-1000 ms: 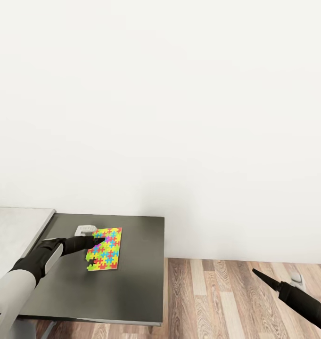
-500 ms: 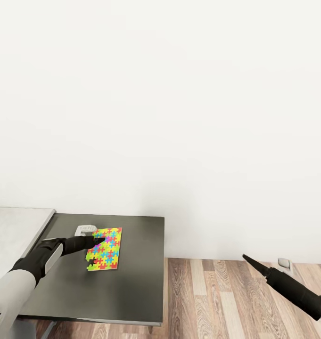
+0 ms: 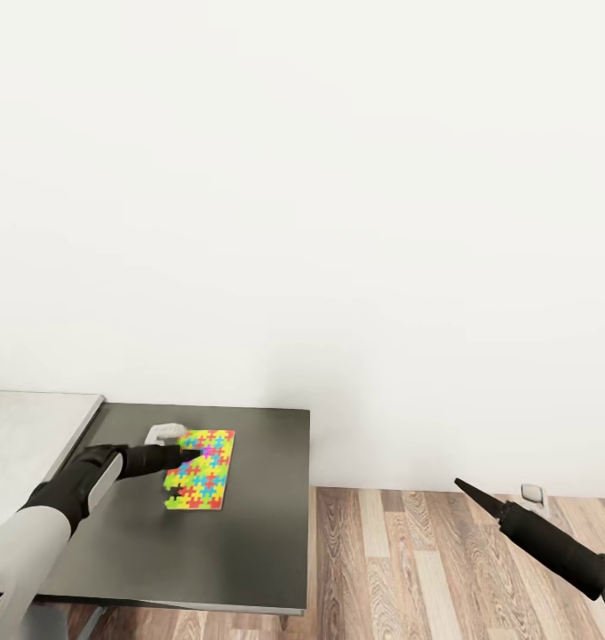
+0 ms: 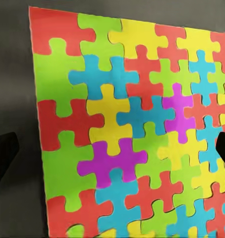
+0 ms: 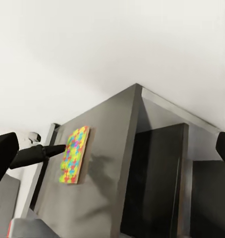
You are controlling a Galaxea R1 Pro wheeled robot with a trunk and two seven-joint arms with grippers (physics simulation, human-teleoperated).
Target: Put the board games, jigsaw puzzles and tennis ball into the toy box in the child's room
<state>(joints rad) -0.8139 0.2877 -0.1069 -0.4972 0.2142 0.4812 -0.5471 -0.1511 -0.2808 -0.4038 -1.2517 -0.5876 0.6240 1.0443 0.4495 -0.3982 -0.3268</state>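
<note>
We see one jigsaw puzzle [image 3: 201,469] lying flat on the dark lower section of the table [image 3: 249,551], near the wall side. The left end effector [image 3: 188,457] sits low over the puzzle's near-left edge, with the puzzle in its grasp. In the left wrist view the puzzle [image 4: 132,134] lies between the two dark fingertips [image 4: 3,158], which stand wide apart with the puzzle held.

The right end effector [image 3: 466,488] hangs out over the wood floor [image 3: 409,560], well apart from the table, likely parked out of the way. From the head view its fingers look like one pointed tip, but the right wrist view shows dark fingertips at both frame edges, so we judge it wide too.

The small pale piece seen just behind the puzzle is part of the left arm's own wrist. The pale tabletop [image 3: 27,436] is cut off at the left edge.
</note>
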